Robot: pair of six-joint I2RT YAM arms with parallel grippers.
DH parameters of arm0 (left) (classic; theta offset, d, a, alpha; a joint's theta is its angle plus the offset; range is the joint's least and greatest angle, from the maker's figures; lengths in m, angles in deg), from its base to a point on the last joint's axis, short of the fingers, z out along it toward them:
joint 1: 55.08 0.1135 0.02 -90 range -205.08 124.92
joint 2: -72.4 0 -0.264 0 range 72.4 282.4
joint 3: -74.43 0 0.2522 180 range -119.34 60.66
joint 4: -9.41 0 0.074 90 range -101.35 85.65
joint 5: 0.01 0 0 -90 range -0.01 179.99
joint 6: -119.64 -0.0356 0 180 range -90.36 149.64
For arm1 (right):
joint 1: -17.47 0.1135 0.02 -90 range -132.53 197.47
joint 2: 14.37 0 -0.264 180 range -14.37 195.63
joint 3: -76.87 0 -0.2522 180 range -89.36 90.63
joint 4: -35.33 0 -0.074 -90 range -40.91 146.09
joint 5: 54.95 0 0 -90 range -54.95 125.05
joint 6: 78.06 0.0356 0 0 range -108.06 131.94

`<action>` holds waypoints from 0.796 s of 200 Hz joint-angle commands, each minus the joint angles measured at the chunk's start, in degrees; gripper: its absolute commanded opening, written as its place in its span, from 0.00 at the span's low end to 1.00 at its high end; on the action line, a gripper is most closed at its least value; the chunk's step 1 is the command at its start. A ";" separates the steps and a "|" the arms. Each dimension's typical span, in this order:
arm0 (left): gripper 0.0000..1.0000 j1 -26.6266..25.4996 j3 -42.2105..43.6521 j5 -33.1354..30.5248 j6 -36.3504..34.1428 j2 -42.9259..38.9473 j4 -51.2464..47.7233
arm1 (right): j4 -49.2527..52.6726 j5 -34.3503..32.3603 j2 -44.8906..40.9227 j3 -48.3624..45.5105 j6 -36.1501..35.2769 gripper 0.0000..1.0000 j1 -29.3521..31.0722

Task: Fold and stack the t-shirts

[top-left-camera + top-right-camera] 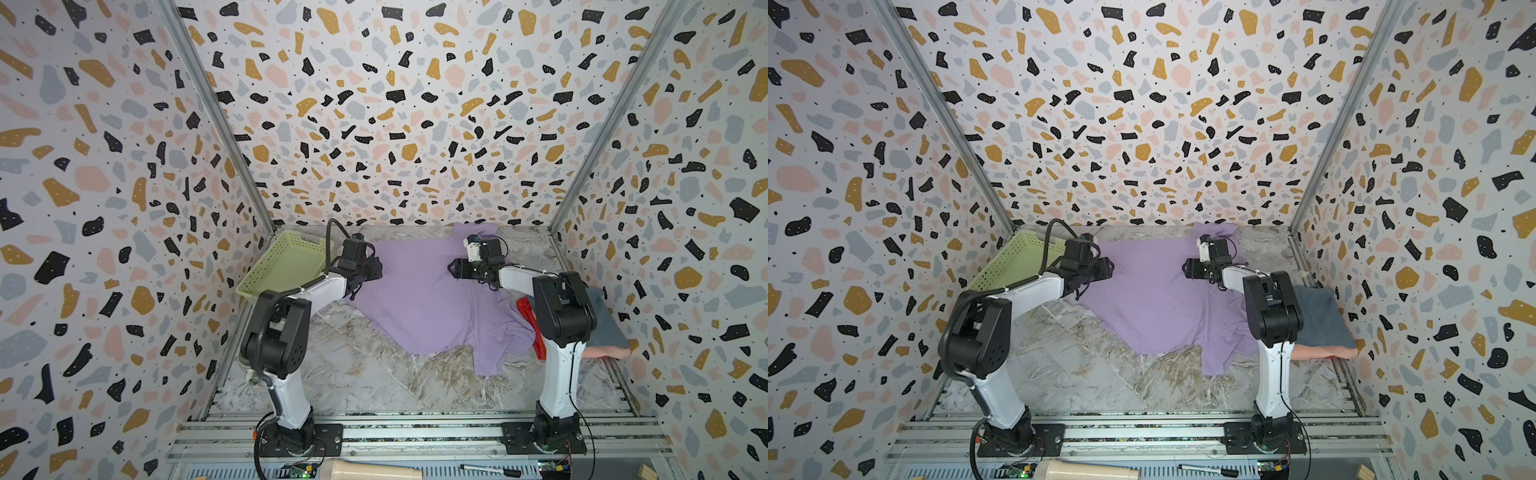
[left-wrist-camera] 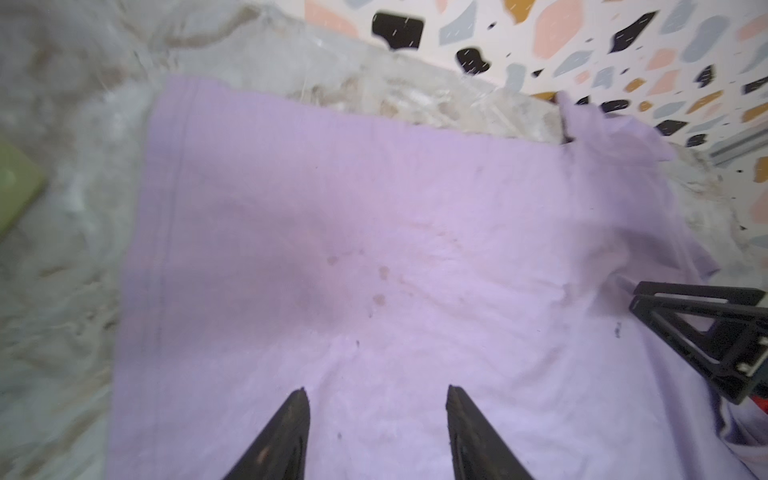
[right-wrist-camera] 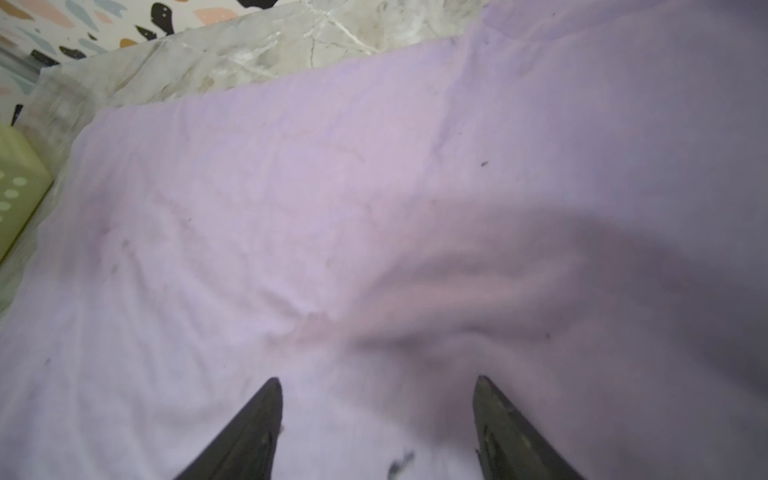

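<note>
At the far left a pale green plastic lattice basket (image 1: 282, 266) with a grid of small holes leans tilted against the speckled wall, its near corner on the marble-patterned, glossy desk (image 1: 374, 374). Just right of it the left claw (image 2: 377, 392) hangs over the left part of the lavender t-shirt (image 1: 419, 303), its two black tapered fingers parted with nothing between them. The shirt, soft matte cloth with small dark specks and faint stains, lies spread mostly flat across the far middle of the desk, with a stitched straight hem on its left side, a ragged near edge and one corner riding up the far wall. The right claw (image 3: 377, 380) is over the shirt's right part, gaping wide and empty above gentle wrinkles. Further right, the shirt's bunched edge touches a crumpled red t-shirt (image 1: 527, 313), beside a folded blue-grey t-shirt (image 1: 606, 320) lying on a salmon-pink t-shirt (image 1: 606, 352).
</note>
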 commanded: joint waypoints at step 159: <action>0.42 -8.52 25.58 -4.45 4.49 -8.57 -1.56 | 16.21 -10.56 -56.10 -42.56 15.74 0.80 2.37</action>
